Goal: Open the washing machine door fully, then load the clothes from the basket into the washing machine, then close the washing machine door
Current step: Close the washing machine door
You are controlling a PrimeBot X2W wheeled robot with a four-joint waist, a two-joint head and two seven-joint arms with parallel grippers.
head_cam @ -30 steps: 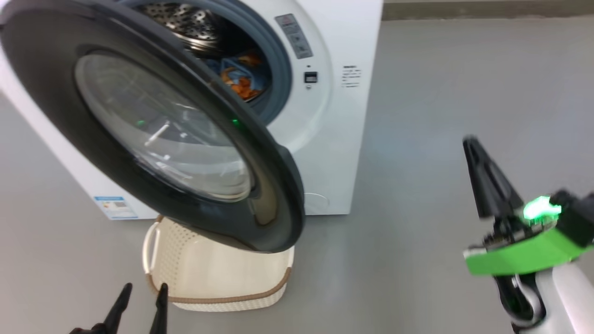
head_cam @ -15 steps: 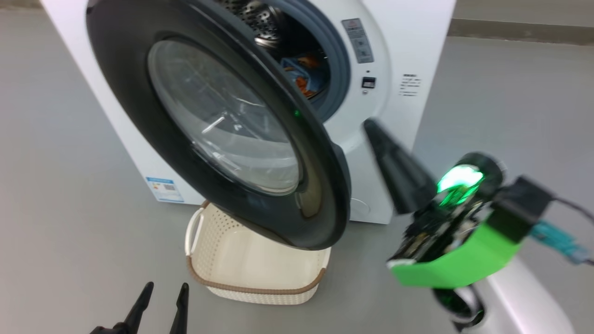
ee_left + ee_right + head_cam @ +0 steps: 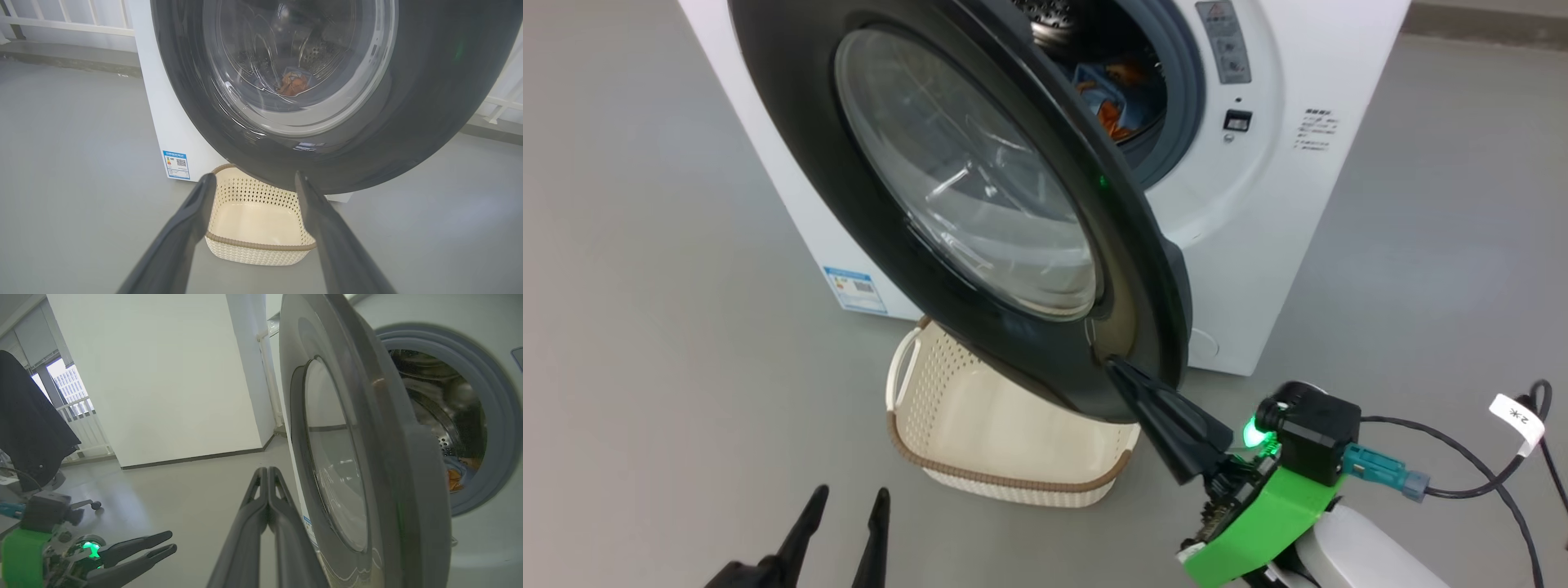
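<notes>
While glossy round black door [image 3: 964, 171] hangs ajar, R claw [image 3: 1119, 369], pressed together, sits at its lower rim; L claw [image 3: 849, 492] spread.

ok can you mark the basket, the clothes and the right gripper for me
the basket [image 3: 257, 244], left wrist view, on the front of its brown rim
the clothes [image 3: 1112, 102], head view, on the blue and orange fabric
the right gripper [image 3: 268, 473], right wrist view, at its closed fingertips

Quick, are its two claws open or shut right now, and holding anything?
Left gripper: open, empty.
Right gripper: shut, empty, tips by the washing machine door edge.
</notes>
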